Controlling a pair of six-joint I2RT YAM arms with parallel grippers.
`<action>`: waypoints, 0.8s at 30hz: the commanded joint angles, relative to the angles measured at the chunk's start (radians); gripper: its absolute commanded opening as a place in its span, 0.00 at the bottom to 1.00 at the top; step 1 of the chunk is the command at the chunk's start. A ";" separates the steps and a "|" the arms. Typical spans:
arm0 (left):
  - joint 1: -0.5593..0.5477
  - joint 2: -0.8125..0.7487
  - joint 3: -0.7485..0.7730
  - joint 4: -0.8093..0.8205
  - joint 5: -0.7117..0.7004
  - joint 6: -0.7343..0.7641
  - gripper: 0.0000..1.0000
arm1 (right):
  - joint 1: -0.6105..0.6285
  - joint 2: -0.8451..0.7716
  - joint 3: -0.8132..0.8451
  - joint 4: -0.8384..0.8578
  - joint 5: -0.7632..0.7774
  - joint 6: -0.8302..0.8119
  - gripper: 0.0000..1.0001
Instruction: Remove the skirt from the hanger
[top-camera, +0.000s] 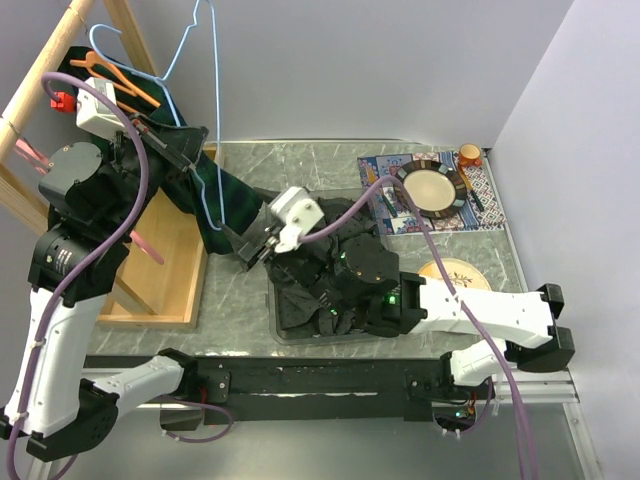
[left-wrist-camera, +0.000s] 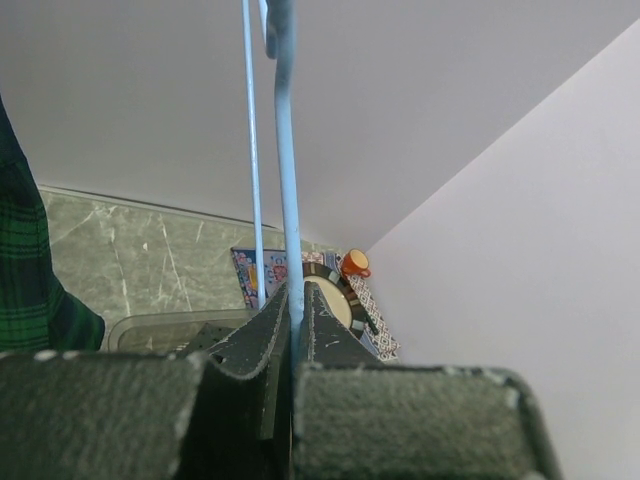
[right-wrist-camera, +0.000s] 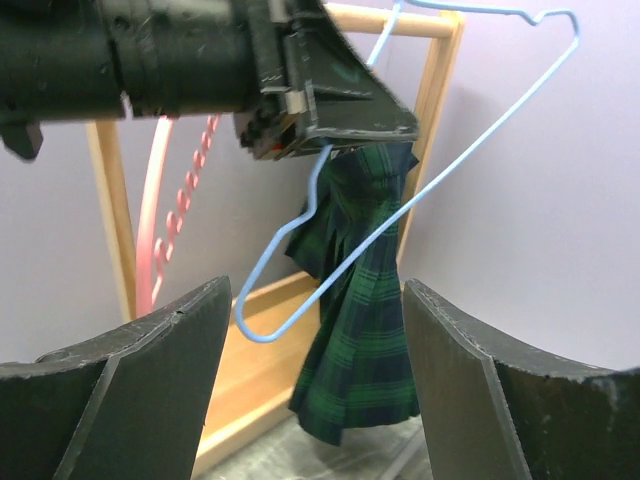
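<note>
My left gripper (top-camera: 185, 152) is shut on the wire of a light-blue hanger (top-camera: 208, 120), held up beside the wooden rack. In the left wrist view the jaws (left-wrist-camera: 295, 288) pinch the blue wire (left-wrist-camera: 288, 180). The dark green plaid skirt (top-camera: 218, 190) hangs down from beside those jaws; it shows at the left edge of that view (left-wrist-camera: 25, 270). My right gripper (top-camera: 248, 248) is open and empty in front of the skirt's lower part. In the right wrist view (right-wrist-camera: 315, 290) the skirt (right-wrist-camera: 365, 340) and the hanger's loop (right-wrist-camera: 300, 260) lie ahead between the open jaws, untouched.
A wooden rack (top-camera: 160, 290) at the left carries orange hangers (top-camera: 115, 75) and a pink one (top-camera: 147, 245). A clear bin (top-camera: 280, 335) of dark clothes sits under the right arm. A plate (top-camera: 432, 190) and an orange cup (top-camera: 468, 153) stand on a patterned mat at the back right.
</note>
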 joint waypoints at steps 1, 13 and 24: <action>0.001 -0.006 0.006 0.063 -0.010 -0.019 0.01 | 0.026 0.037 0.055 -0.008 -0.005 -0.098 0.76; 0.001 -0.026 -0.025 0.094 -0.042 -0.027 0.01 | 0.058 0.179 0.161 -0.011 0.095 -0.178 0.75; 0.001 -0.048 -0.031 0.093 -0.061 -0.042 0.01 | 0.057 0.390 0.389 0.132 0.423 -0.419 0.26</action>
